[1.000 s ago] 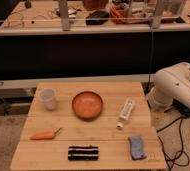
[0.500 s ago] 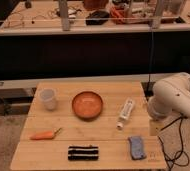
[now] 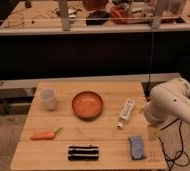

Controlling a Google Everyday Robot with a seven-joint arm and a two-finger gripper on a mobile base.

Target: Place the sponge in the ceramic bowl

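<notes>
Sponge [image 3: 137, 146] and ceramic bowl [image 3: 87, 106] lie well apart on a slatted wooden desk [image 3: 103, 131], so the placing you want is not met as things stand. The small blue-grey pad lies flat near the desk's front right corner, as the camera sees it, just inside the front edge. The round orange-brown bowl sits about midway across the desk, a little toward the far edge.

Containers: the bowl holds nothing, and its glazed floor shows bare; a small translucent white cup [image 3: 48, 98] stands upright near the far left corner, and you cannot tell whether anything is in it.

What is left, as a judgement: the sponge must be grasped, lifted clear of the desk, carried left and toward the far edge, then let go inside the bowl's rim. A white bottle [image 3: 126, 111] lies on its side between bowl and right edge, close to that path.

A bulky white arm [image 3: 173, 102] stands beside the desk's right edge, its lower end reaching over that edge; it is near the sponge but apart from it. The gripper at its end does not show in this view; its jaws are released, spread wide, and grasp nothing, for every item lies on the desk.

Elsewhere, an orange carrot-shaped piece [image 3: 44, 134] lies near the left edge; a black ribbed block [image 3: 83, 152] lies along the front edge, left of the sponge.
</notes>
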